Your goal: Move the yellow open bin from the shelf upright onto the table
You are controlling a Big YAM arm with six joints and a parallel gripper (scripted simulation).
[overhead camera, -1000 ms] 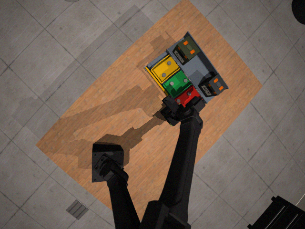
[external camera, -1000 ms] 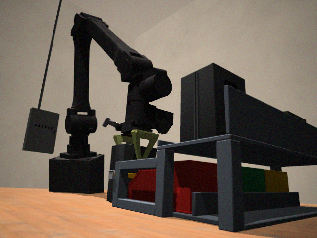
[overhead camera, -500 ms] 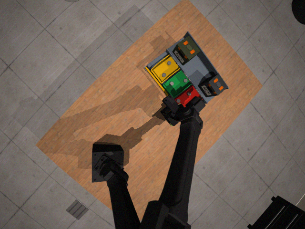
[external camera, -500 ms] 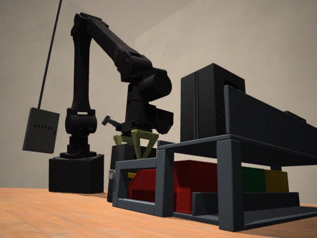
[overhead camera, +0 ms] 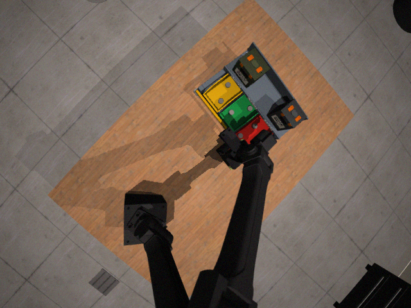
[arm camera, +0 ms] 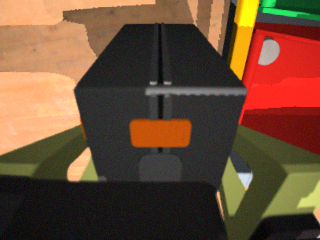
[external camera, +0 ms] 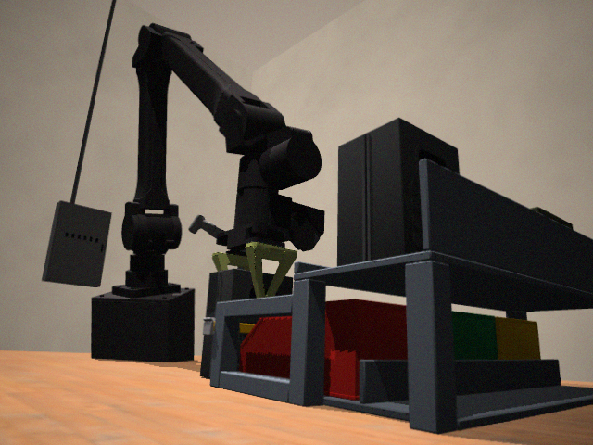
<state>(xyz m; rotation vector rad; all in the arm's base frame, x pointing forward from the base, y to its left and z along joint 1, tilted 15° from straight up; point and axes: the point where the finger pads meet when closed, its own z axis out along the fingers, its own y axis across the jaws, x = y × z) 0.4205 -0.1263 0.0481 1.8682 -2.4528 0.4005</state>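
Observation:
The yellow open bin sits at the left end of the grey shelf's lower level, with two grey round parts in it. It also shows at the far end of the shelf in the low side view. My gripper is at the other end of the shelf, by the red bin. Its olive fingers are shut on a dark grey box with an orange tab. In the low side view the gripper stands over this box, which rests beside the shelf's front corner.
A green bin sits between the yellow and red bins. Two dark boxes with orange tabs stand on the shelf top. A yellow strip runs along the shelf front. The arm's base stands at the table's near side.

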